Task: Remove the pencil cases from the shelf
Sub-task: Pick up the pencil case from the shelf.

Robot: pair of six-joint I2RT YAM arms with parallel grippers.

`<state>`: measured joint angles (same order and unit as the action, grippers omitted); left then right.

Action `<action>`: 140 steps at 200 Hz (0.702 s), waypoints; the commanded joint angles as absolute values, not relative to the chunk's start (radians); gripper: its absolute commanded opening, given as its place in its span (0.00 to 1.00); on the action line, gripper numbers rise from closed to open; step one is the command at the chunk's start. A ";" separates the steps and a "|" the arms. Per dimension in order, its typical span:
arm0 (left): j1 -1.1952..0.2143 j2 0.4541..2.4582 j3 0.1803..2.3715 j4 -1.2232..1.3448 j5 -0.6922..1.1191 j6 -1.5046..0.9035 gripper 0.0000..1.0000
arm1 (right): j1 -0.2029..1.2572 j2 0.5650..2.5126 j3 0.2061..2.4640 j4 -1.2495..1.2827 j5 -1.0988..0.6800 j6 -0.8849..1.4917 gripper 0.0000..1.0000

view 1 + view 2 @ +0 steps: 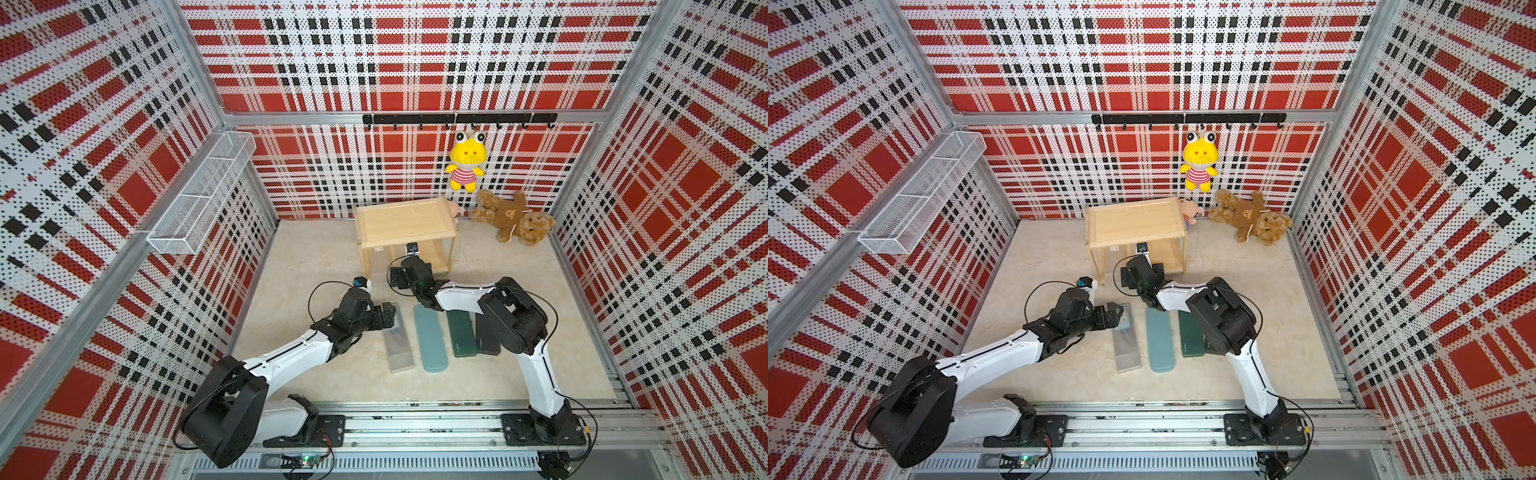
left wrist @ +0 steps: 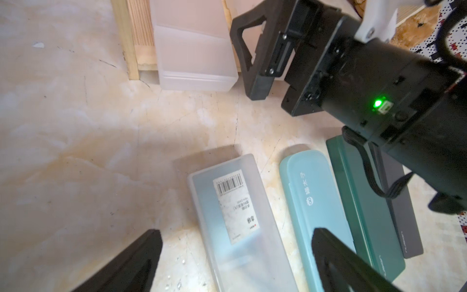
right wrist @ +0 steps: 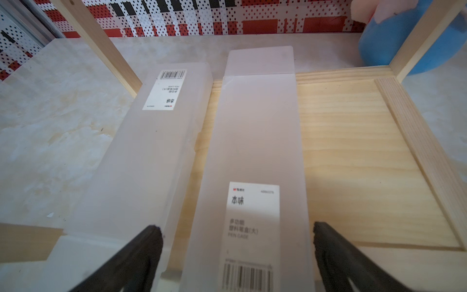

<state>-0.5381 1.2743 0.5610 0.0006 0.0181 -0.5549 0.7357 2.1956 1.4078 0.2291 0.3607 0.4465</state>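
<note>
Floor count: I had four pencil cases lying side by side in front of the shelf (image 1: 401,224): the floor frosted case (image 1: 399,345), the teal case (image 1: 430,338), the dark green case (image 1: 460,334) and the black case (image 1: 486,338), this last partly under my right arm.
Shelf count: two frosted ones lay on the lower board, the middle case (image 3: 255,151) and the neighbour case (image 3: 156,141) just beside it, by a post. The top board was bare.
Right gripper (image 3: 236,228): jaws wide and empty at the shelf's open front, a finger on either side of the middle case's near end, not closed on it.
Left gripper (image 2: 236,233): jaws wide, holding nothing, above the floor frosted case.
Progress: I judged it about two thirds done, four out and two to go.
Left to do: close on the middle case, draw it out, then fetch the neighbour case.
Watch-out: those two lay so close that I reckoned one finger could catch the neighbour.
</note>
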 commanded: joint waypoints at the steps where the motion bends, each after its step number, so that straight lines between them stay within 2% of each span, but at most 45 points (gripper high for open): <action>1: -0.530 1.264 0.571 -0.016 0.013 -0.538 0.99 | 0.727 2.222 1.439 0.173 0.368 0.457 1.00; 19: -0.530 1.266 0.571 -0.016 0.014 -0.539 0.99 | 0.718 2.233 1.453 0.146 0.353 0.470 0.99; 49: -0.526 1.261 0.566 -0.016 0.014 -0.538 0.99 | 0.706 2.242 1.466 0.122 0.330 0.479 0.90; 91: -0.519 1.250 0.558 -0.017 0.014 -0.540 0.99 | 0.706 2.227 1.452 0.119 0.339 0.482 0.61; 115: -0.517 1.248 0.558 -0.017 0.013 -0.540 0.99 | 0.706 2.201 1.420 0.127 0.347 0.482 0.54; 140: -0.517 1.248 0.557 -0.017 0.013 -0.539 0.99 | 0.706 2.161 1.395 0.087 0.356 0.492 0.52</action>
<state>-0.5232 1.2671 0.5610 -0.0093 0.0181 -0.5522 0.7105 2.2105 1.4322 0.1570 0.3447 0.4728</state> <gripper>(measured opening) 0.991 0.747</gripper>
